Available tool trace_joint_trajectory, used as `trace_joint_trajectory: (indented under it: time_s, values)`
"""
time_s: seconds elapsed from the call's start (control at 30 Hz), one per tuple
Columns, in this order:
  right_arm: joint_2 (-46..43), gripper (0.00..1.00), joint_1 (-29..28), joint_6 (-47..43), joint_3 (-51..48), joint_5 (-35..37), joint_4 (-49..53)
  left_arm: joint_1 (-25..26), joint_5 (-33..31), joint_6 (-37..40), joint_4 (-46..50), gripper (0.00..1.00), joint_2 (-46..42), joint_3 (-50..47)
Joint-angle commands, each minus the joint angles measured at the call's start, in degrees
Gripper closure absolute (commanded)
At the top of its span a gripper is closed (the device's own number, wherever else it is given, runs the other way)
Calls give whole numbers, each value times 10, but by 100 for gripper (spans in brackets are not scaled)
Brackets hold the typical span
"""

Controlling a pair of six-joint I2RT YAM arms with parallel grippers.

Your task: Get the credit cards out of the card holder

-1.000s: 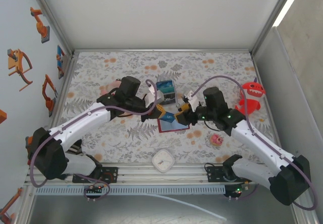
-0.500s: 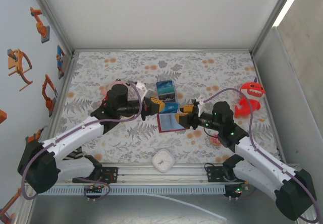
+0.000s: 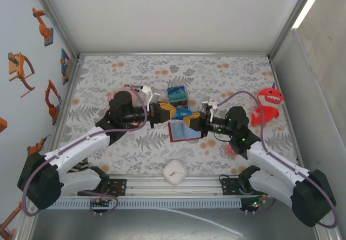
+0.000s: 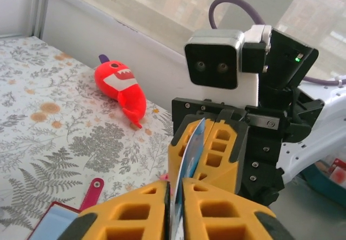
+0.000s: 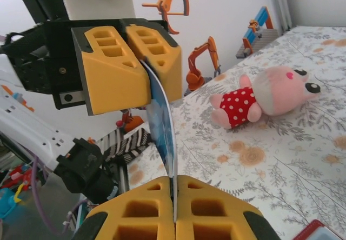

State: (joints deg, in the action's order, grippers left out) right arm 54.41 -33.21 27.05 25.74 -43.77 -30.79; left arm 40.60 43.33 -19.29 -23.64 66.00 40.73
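Observation:
A teal-blue credit card (image 3: 183,113) hangs in the air between my two grippers, above the open dark-red card holder (image 3: 185,131) that lies flat on the table. My right gripper (image 5: 174,183) is shut on one end of the card (image 5: 162,126). My left gripper (image 4: 177,183) has the other end (image 4: 189,153) between its jaws, which stand slightly parted. The two grippers face each other tip to tip: the right gripper (image 4: 207,137) fronts the left wrist view, and the left gripper (image 5: 146,72) fronts the right wrist view. The holder's red snap tab (image 4: 93,192) lies beside its blue-grey pocket (image 4: 51,221).
A clear box (image 3: 177,96) with blue contents stands just behind the grippers. A red shark toy (image 3: 268,104) sits at the right and a pink plush (image 5: 270,97) at the left. A small pink object (image 3: 231,150) and a white square clock (image 3: 174,171) lie near the front.
My right gripper has moved up from the card holder and closed on the free end of the card. The left gripper's jaws have eased apart a little.

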Motion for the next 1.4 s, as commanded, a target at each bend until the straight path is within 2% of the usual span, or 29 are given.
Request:
trace_joint_trajectory:
  time_s: [0.0, 0.2, 0.27, 0.43, 0.63, 0.9, 1.03, 1.1, 1.17, 1.3, 1.33, 1.37]
  values:
    - [-14, 100, 1, 0, 14, -1, -31, 4, 19, 41, 70, 75, -19, 15]
    - [-28, 100, 1, -48, 35, 5, 83, 2, 13, 177, 272, 44, -28, 97]
    - [-27, 100, 1, -61, 44, 1, 114, 2, 8, 210, 316, 38, -25, 119]
    - [-15, 100, 1, -89, 65, -11, 177, 2, -15, 247, 370, 33, -10, 157]
    - [4, 100, 0, -109, 84, -27, 205, 5, -14, 309, 500, 31, 57, 240]
    - [41, 100, 0, -130, 112, -49, 232, 6, -17, 370, 567, 39, 126, 307]
    - [52, 100, 0, -135, 119, -53, 238, 6, -14, 394, 598, 65, 157, 333]
    - [53, 100, 1, -136, 119, -51, 238, 5, -13, 403, 604, 73, 167, 338]
    - [52, 100, 0, -139, 120, -47, 239, 5, -14, 410, 610, 89, 176, 341]
    - [48, 100, 0, -143, 121, -20, 253, 4, -17, 420, 613, 97, 184, 345]
    - [44, 98, 0, -147, 123, -1, 263, 3, -22, 422, 610, 99, 183, 344]
    - [42, 88, 0, -152, 125, 17, 276, 2, -30, 422, 604, 99, 184, 342]
